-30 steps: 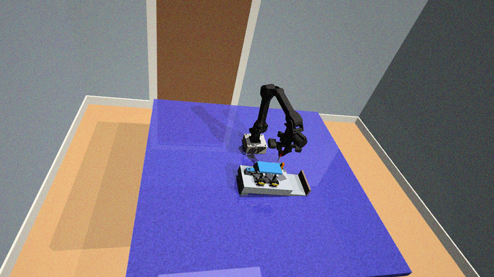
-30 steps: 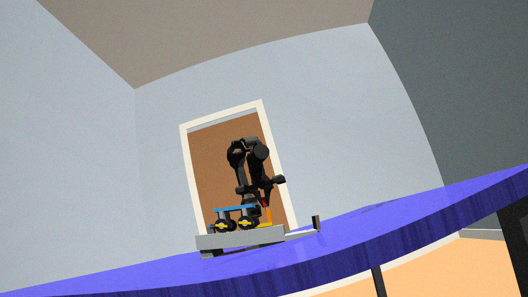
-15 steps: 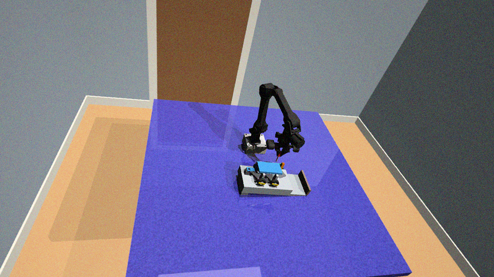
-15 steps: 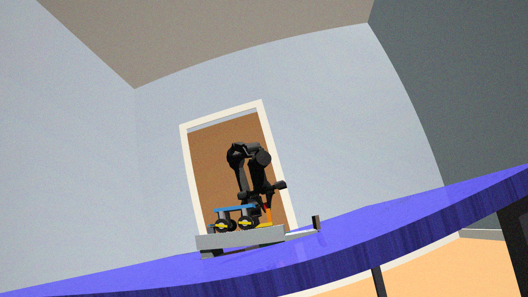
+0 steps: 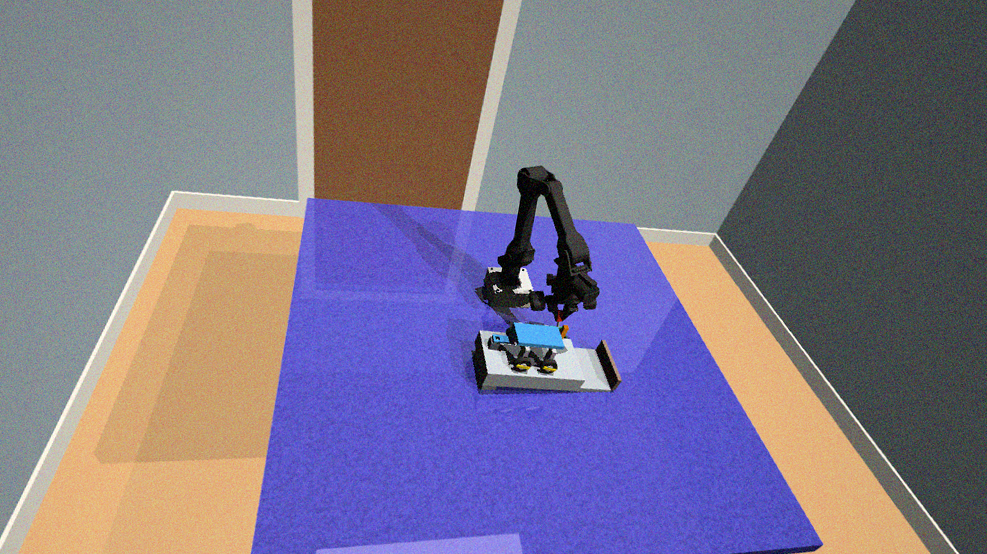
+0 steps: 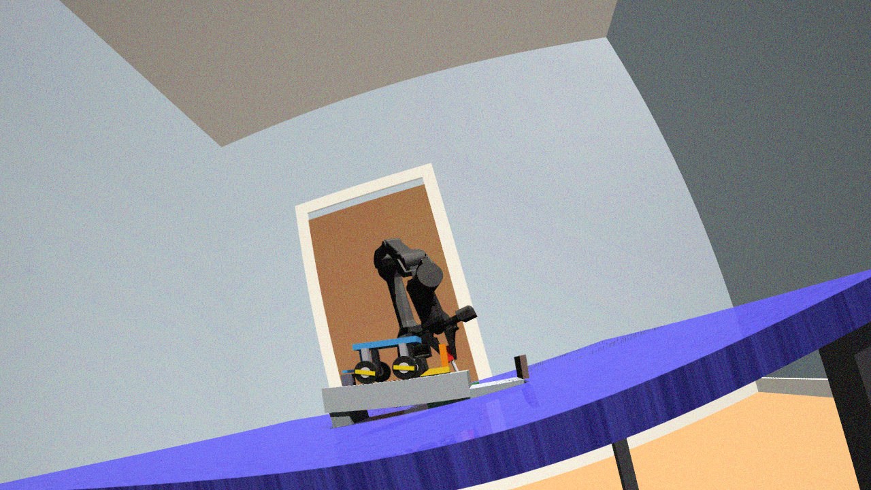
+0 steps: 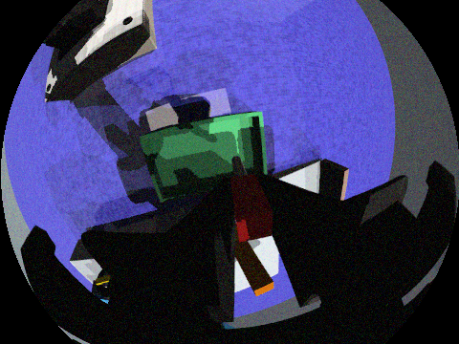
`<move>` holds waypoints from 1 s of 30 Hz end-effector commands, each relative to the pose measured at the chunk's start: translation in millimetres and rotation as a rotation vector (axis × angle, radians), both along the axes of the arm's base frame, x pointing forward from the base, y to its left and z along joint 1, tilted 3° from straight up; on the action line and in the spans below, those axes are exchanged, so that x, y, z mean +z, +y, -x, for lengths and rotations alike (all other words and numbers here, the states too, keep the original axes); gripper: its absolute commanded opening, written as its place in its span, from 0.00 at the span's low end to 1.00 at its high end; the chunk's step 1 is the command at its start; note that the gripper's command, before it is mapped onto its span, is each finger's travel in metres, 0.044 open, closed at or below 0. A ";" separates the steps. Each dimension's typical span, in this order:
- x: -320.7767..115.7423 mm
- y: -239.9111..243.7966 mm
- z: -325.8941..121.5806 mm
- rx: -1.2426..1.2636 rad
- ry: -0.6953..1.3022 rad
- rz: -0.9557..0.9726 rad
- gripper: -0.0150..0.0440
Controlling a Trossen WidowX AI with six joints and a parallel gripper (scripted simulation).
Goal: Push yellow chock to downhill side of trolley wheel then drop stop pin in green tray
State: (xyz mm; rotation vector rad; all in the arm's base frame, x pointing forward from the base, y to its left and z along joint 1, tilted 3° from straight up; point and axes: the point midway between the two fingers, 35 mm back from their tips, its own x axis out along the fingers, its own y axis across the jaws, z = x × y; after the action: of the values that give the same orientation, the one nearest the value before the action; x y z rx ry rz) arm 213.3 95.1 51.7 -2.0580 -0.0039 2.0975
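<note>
My gripper [image 5: 560, 317] [image 6: 452, 354] [image 7: 243, 182] is shut on the red-headed stop pin [image 6: 451, 357] [image 7: 253, 203]. The pin is out of the ramp, and in the wrist view its grey shaft points toward the green tray [image 7: 222, 125]. The blue-topped trolley [image 5: 538, 336] [image 6: 386, 343] stands on the pale ramp [image 5: 534, 380] [image 6: 395, 399]. The yellow chock [image 6: 435, 371] lies on the ramp at the downhill side of the trolley's lower wheel and appears to touch it. Its orange handle [image 5: 565, 331] [image 6: 443, 356] [image 7: 264, 289] stands upright close to my fingers.
A brown end board [image 5: 609, 364] [image 6: 521, 367] [image 7: 332, 179] stands at the ramp's low end. A small blue-topped block [image 5: 500, 339] sits at the uphill end. The arm's pale base [image 5: 510, 278] [image 7: 120, 43] is behind the ramp on the blue table [image 5: 381, 419].
</note>
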 end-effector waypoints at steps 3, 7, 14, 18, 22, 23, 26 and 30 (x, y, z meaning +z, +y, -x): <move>-18.1 10.1 -0.5 -0.001 0.000 -0.016 0.25; -29.6 16.9 -0.7 -0.001 0.000 -0.017 0.25; -31.3 16.9 -0.5 -0.001 0.000 -0.017 0.39; -31.8 14.2 -0.1 -0.001 0.000 -0.017 0.57; -32.9 10.8 0.4 -0.001 0.000 -0.016 0.58; -33.3 9.9 0.6 -0.001 0.000 -0.016 0.58; -34.2 7.4 1.0 -0.001 0.000 -0.016 0.58; -35.5 4.0 1.5 -0.001 0.000 -0.016 0.58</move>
State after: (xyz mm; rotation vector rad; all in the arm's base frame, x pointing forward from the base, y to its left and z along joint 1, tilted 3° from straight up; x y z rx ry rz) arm 212.0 100.8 16.9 -2.0470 -0.0105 2.0911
